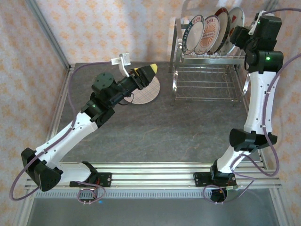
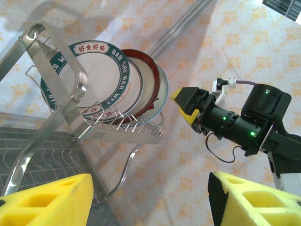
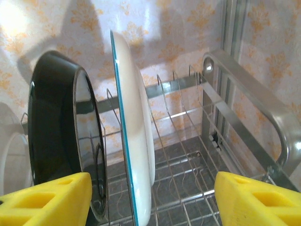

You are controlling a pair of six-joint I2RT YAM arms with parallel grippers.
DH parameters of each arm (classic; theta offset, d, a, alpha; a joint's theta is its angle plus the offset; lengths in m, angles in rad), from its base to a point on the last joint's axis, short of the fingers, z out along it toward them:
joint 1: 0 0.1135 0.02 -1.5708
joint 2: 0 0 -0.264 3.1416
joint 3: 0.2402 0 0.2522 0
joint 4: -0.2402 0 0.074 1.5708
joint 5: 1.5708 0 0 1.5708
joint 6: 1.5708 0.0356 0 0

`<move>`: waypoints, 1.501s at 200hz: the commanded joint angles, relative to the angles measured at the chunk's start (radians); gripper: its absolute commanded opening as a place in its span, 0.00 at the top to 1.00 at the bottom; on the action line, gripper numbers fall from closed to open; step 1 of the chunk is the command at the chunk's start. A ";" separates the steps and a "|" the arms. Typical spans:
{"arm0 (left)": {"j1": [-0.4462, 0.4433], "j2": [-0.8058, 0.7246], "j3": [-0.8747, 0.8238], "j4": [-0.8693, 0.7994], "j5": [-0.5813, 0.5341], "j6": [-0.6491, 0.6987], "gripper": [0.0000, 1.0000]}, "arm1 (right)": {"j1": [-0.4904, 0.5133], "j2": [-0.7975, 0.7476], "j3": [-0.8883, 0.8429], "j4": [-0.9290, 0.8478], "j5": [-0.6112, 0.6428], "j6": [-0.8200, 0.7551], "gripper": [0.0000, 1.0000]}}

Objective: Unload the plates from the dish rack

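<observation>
**Unload status: one out, four to go**

Right gripper (image 3: 150, 193): jaws spread wide, yellow fingers (image 3: 44, 200) on either side of the white teal-edged plate (image 3: 138, 141) and not closed on it. Whether a pad touches it, I cannot tell. That plate stands upright in the slots at the right end of the upper shelf of the dish rack (image 1: 204, 84), with the dark plate (image 3: 61, 132) in a slot just beside it.

Left gripper (image 1: 146, 71): jaws apart, nothing between them. It is above the far rim of the pale grid plate (image 1: 146, 94), which lies flat on the table (image 1: 164, 132) near the far edge, just left of the rack.

Progress, judged: one plate is unloaded. Four stand in the rack at the table's far right corner. The teal-and-white plate (image 1: 192, 34) is at the left end, the orange-centred plate (image 1: 207, 36) next to it, then the two by the right gripper. Early stage, most of the job left.

Pose: the right arm (image 1: 258, 94) folds at the elbow near its base and rises tall, wrist bent left into the rack's right end. The left arm (image 1: 70, 132) stretches diagonally from the near left corner toward the far middle, high over the table
</observation>
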 commanded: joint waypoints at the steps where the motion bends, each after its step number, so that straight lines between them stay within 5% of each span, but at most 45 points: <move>1: -0.007 -0.030 0.009 0.043 -0.002 0.011 0.34 | -0.002 0.024 0.045 0.002 -0.018 -0.042 0.33; 145: -0.040 -0.034 0.085 -0.006 -0.070 0.030 0.35 | -0.006 0.200 0.156 0.016 -0.051 -0.016 0.58; 219: -0.040 -0.036 0.074 -0.018 -0.094 0.027 0.35 | 0.003 0.209 0.158 0.054 -0.053 -0.023 1.00; 300: -0.040 -0.011 0.080 -0.009 -0.082 0.016 0.36 | 0.039 0.163 0.162 0.082 0.086 -0.062 1.00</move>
